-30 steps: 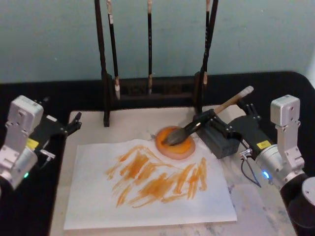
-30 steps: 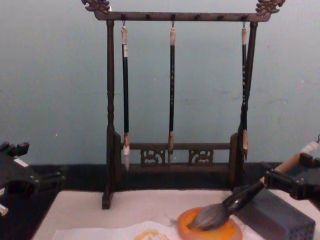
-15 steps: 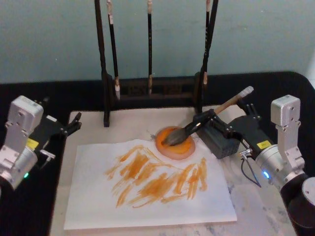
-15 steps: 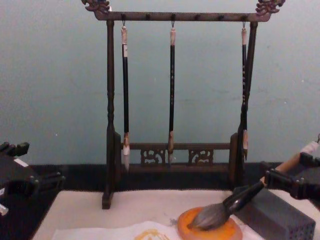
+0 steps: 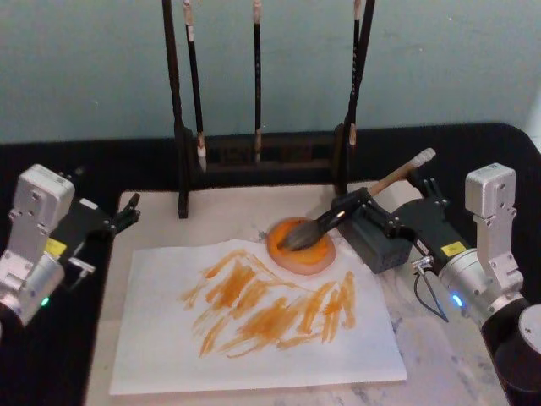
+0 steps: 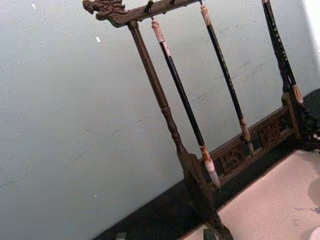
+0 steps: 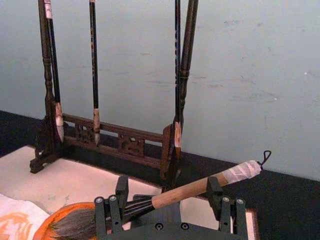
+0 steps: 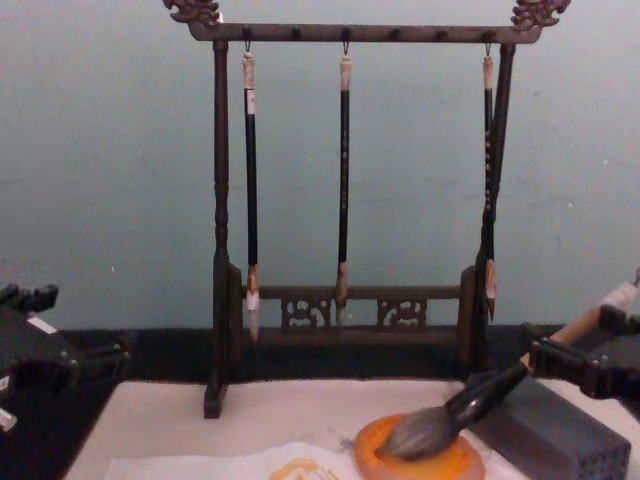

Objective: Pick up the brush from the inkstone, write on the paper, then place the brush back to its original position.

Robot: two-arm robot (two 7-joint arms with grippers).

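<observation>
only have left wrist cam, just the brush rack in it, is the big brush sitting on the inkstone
Observer: Yes. The brush leans with its tuft on the inkstone, handle slanting up over the grey block.
Operator: is the right gripper open
Observer: The right gripper is open, fingers spread along the handle; contact is unclear.
Operator: anything on the paper
Observer: The paper carries many orange strokes.
</observation>
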